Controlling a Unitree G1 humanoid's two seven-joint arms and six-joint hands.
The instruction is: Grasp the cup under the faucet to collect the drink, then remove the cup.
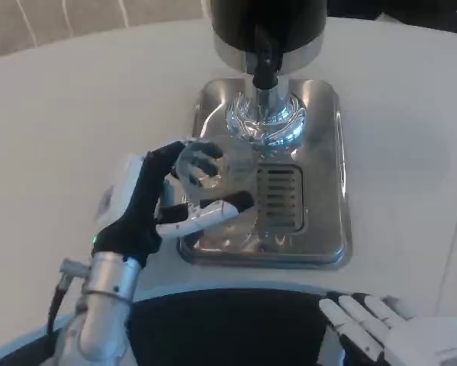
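My left hand (156, 204) grips a clear plastic cup (217, 181) and holds it above the left part of the steel drip tray (325, 164), partly over the slotted grate (280, 197). The cup sits just below and left of the black faucet spout (264, 70) of the dark dispenser (268, 27). Nothing shows inside the cup. My right hand (388, 339) hovers at the bottom right near the table's front edge, fingers spread and holding nothing.
The dispenser's chrome base (266, 120) rises behind the grate. The white table (68, 122) stretches wide to the left and right of the tray. A dark edge (228, 320) runs along the bottom in front of me.
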